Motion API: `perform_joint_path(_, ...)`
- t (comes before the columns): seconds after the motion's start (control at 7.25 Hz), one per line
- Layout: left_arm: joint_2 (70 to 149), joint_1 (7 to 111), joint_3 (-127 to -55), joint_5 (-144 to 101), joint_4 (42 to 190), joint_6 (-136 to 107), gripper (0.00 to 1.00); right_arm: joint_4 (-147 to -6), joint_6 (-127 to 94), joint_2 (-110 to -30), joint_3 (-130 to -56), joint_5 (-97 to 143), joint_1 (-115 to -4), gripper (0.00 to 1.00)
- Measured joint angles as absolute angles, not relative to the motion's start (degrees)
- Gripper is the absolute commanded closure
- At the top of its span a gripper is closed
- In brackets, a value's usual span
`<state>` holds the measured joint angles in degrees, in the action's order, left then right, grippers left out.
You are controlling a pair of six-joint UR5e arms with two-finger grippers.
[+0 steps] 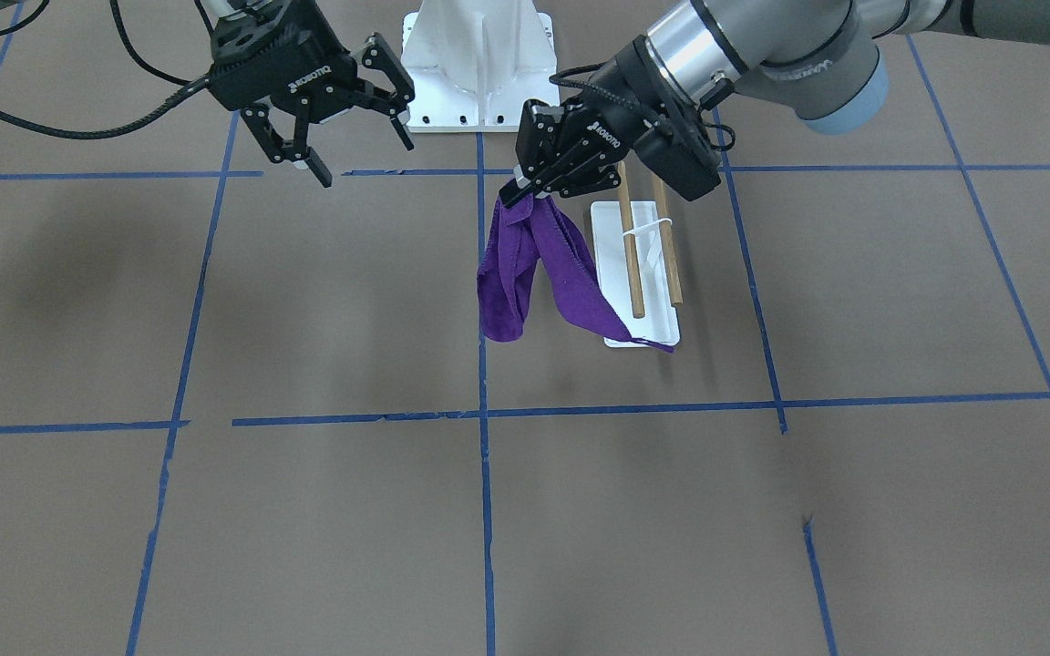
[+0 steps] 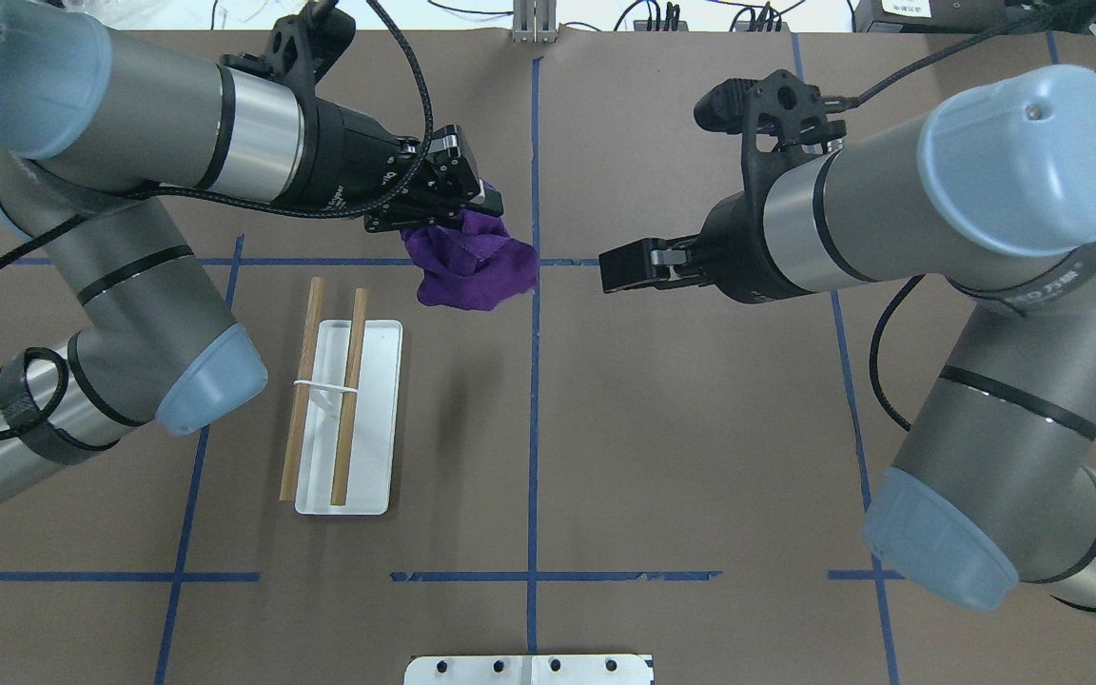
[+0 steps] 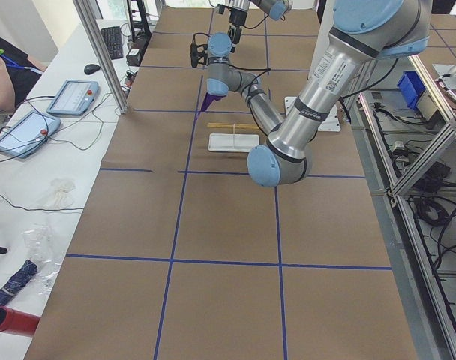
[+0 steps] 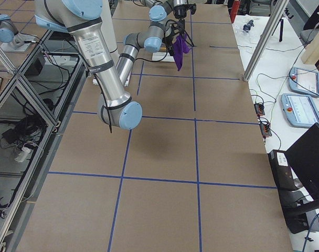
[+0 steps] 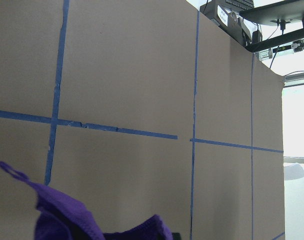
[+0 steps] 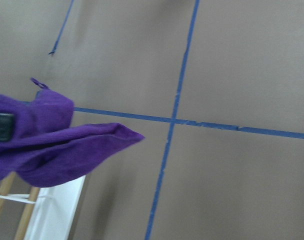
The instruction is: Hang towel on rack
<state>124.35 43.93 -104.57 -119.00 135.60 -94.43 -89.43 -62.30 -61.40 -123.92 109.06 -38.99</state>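
Note:
The purple towel (image 1: 525,273) hangs bunched from my left gripper (image 1: 523,189), which is shut on its top edge above the table. In the overhead view the left gripper (image 2: 483,204) holds the towel (image 2: 472,266) just beyond the far end of the rack (image 2: 343,409). The rack (image 1: 643,264) has two wooden rods over a flat white base and stands beside the hanging towel; a towel corner lies over the base's near end. My right gripper (image 1: 365,159) is open and empty, raised off to the towel's other side (image 2: 610,271). The towel also shows in the left wrist view (image 5: 67,220) and the right wrist view (image 6: 42,140).
A large white pedestal (image 1: 479,55) with bolt holes stands at the robot's edge of the table (image 2: 529,669). Blue tape lines (image 1: 484,410) cross the brown table surface. Operators' tablets (image 3: 70,97) lie on a side bench beyond the table's far edge.

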Motion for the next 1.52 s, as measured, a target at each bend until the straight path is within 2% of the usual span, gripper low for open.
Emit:
perform_joint_path(0.41, 121.2, 38.8, -115.2, -97.6, 126.6, -95.0, 1.00, -102.5, -53.6, -61.6, -124.5, 108.6, -46.4, 0.00)
perform_joint_path(0.97, 122.4, 23.1, -126.2, -70.8, 91.3, -92.8, 1.00, -107.3, -46.4, -64.6, -124.5, 108.5, -50.9, 0.00)
perform_joint_path(1.24, 123.0, 20.2, -132.8, -68.3, 73.6, -89.3, 1.00, -107.4, -46.0, -66.1, -124.4, 108.9, -51.2, 0.00)
perform_joint_path(1.52, 123.2, 18.3, -135.6, -67.8, 62.6, -88.5, 1.00, -107.4, -46.1, -66.4, -124.3, 108.9, -51.2, 0.00)
